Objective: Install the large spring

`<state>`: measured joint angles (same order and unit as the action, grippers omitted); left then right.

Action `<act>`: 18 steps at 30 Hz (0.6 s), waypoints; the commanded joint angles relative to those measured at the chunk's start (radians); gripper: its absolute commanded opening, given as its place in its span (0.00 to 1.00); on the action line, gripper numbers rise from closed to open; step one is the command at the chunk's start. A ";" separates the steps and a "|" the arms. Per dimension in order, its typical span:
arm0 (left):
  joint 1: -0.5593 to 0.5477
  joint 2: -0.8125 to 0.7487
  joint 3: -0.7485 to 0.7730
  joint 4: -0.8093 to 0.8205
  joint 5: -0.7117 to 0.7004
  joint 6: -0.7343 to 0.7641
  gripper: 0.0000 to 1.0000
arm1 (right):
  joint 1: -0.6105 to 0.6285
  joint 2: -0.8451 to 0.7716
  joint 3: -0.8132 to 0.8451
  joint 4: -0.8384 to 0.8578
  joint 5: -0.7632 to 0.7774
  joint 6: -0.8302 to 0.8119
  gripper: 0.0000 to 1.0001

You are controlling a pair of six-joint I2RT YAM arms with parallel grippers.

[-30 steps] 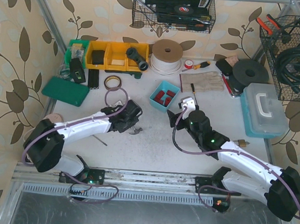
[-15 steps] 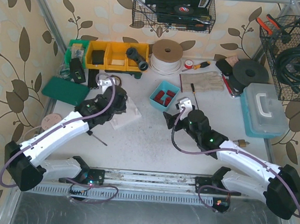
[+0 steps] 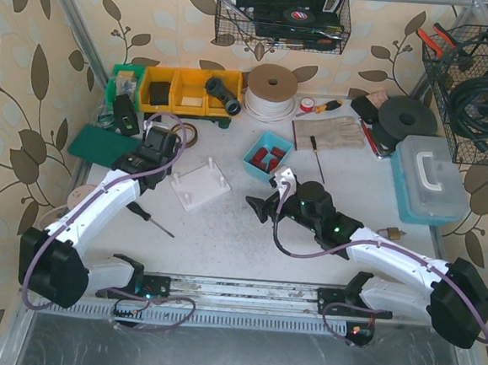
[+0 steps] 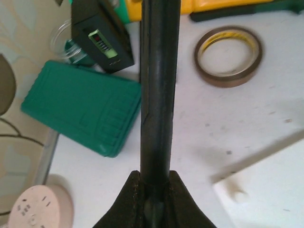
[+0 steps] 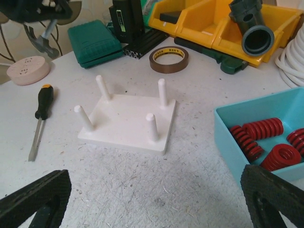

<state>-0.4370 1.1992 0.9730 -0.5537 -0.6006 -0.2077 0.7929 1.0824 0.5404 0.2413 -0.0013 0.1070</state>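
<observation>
A white base plate (image 3: 200,183) with four upright pegs lies on the table left of centre; it also shows in the right wrist view (image 5: 128,121), and its corner in the left wrist view (image 4: 270,190). No peg carries a spring. Several red springs (image 5: 266,137) lie in a teal bin (image 3: 267,156) just right of the plate. My right gripper (image 3: 256,209) is wide open and empty, well above the table just right of the plate (image 5: 152,204). My left gripper (image 3: 156,135) is shut on a hammer's black handle, back left of the plate, pointing away (image 4: 159,28).
A black-handled screwdriver (image 3: 152,219) lies front left of the plate. A tape ring (image 3: 183,133), a green case (image 3: 107,148), a black device (image 4: 102,40) and yellow bins (image 3: 188,89) stand behind the left gripper. A pink disc (image 3: 82,195) sits at the left edge.
My left arm swung from over the plate to the back left, leaving the plate uncovered. My right gripper moved left and nearer, towards the plate.
</observation>
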 commanded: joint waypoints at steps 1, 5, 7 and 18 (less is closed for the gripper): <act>0.091 0.018 -0.056 0.119 -0.045 0.156 0.00 | 0.016 0.011 0.011 0.048 -0.001 -0.008 0.97; 0.185 0.086 -0.081 0.188 0.085 0.224 0.00 | 0.028 0.021 0.020 0.041 0.003 -0.011 1.00; 0.207 0.153 -0.071 0.194 0.101 0.220 0.00 | 0.037 0.013 0.020 0.037 0.017 -0.019 1.00; 0.282 0.441 -0.016 0.198 0.135 0.206 0.00 | 0.042 -0.037 0.000 0.030 0.098 -0.029 1.00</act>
<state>-0.1856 1.5913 0.8940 -0.3626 -0.4908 -0.0212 0.8295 1.0630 0.5407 0.2623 0.0563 0.0872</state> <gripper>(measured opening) 0.126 0.992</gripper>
